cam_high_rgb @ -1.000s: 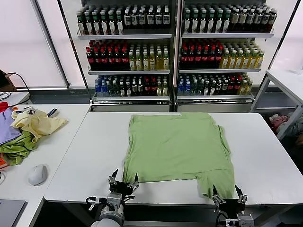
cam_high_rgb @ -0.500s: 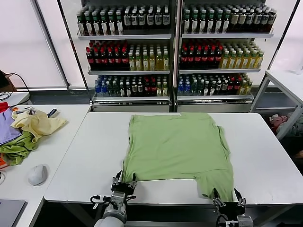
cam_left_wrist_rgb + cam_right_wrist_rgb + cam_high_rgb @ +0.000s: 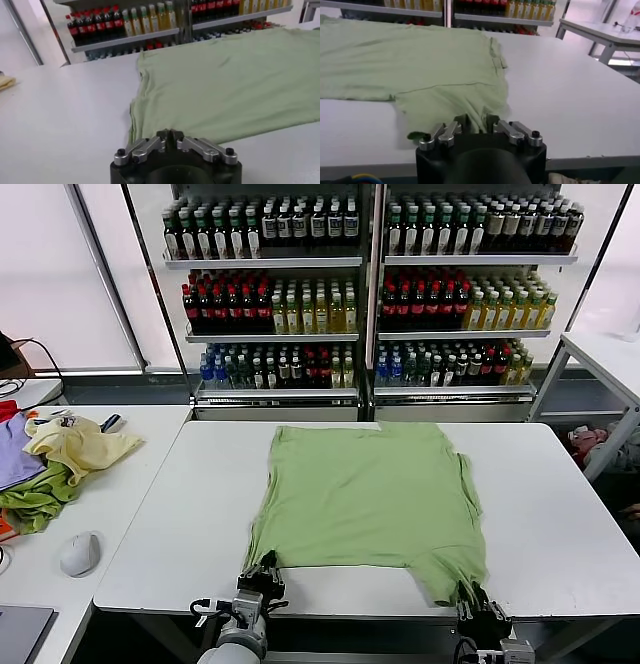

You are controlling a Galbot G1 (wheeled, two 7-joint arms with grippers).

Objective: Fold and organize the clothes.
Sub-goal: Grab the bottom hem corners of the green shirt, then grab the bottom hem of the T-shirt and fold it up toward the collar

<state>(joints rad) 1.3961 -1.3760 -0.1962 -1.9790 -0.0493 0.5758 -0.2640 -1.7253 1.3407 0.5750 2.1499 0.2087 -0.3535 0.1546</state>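
Left pincer (image 3: 262,572): at the near edge of the tabletop, jaws together and clamped on the shirt's near left corner; in the left wrist view (image 3: 170,134) the hem bunches into the closed tips.
Right pincer (image 3: 474,596): also at the near edge, closing on the near right flap, probably a sleeve, whose cloth gathers into the jaws in the right wrist view (image 3: 476,125).
Why this hold: both near corners being pinched at once looks like the start of a fold, the near edge ready to be lifted and carried toward the far side; that is a judgement from the grip only.
Shirt (image 3: 370,494): sage green, spread flat on the middle of the tabletop, plain side up; no print or collar shows. The near edge puckers toward each pincer; the rest lies smooth.
Progress: likely early, no fold made yet.
Tabletop (image 3: 170,544): white, smooth and matte, so cloth should slide easily on it.
Side desk (image 3: 120,484): to the robot's left, carrying a heap of yellow and olive cloth (image 3: 60,459) and a mouse (image 3: 80,552), well apart from the shirt.
Room: behind the tabletop stand shelves (image 3: 370,294) packed with rows of bottles; another white table (image 3: 605,354) stands at far right.
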